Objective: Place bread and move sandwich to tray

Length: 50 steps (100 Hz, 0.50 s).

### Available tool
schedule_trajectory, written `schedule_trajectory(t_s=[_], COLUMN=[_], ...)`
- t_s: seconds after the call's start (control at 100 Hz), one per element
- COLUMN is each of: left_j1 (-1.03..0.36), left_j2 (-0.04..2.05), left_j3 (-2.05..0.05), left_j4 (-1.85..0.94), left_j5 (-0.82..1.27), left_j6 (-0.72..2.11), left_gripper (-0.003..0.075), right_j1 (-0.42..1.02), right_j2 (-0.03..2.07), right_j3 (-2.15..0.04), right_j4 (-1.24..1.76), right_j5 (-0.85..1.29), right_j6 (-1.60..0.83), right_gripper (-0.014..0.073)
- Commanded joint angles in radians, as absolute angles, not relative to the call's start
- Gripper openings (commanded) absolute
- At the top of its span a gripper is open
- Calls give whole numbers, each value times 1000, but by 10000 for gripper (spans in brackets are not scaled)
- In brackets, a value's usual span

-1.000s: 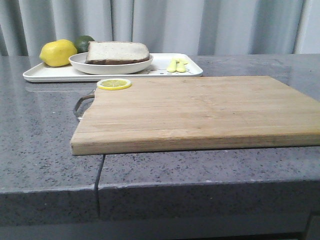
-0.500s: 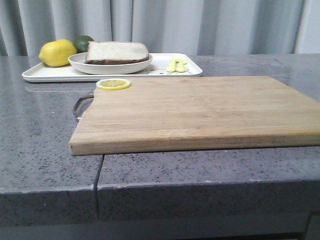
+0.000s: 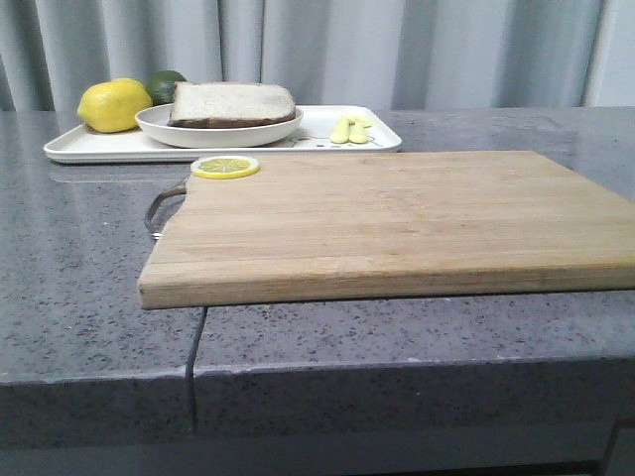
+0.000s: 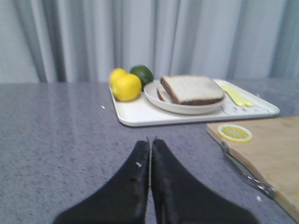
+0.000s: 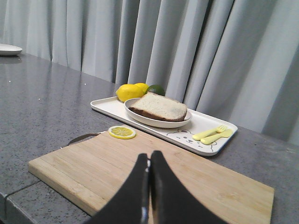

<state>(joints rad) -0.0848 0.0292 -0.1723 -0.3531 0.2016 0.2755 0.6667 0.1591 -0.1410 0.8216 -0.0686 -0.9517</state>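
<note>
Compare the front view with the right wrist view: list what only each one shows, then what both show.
Only the front view shows the counter's front edge running right across the picture.

Only the right wrist view shows the right gripper, its fingers pressed together over the cutting board, and a white plate far off on the counter.

Both show the seam in the counter, the tray holding the dish with the bread, the lemon, the lime, the yellow cutlery, and the lemon slice on the board's corner.
</note>
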Motion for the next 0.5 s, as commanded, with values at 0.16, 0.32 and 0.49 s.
schedule_trajectory(t_s=[0.16, 0.32, 0.49], left_j1=[-36, 16, 24], left_j2=[-37, -37, -37], left_j3=[-4, 17, 17], left_j4=[-249, -215, -143], left_j5=[-149, 30, 229], left_j6=[126, 109, 90], left_gripper=[-20, -20, -20], right_j1=[671, 671, 671], right_j2=[164, 164, 164], right_j3=[-168, -168, -168], right_j4=[820, 820, 820], right_j5=[-125, -123, -122], right_j6=[-960, -960, -960], right_gripper=[-60, -60, -60])
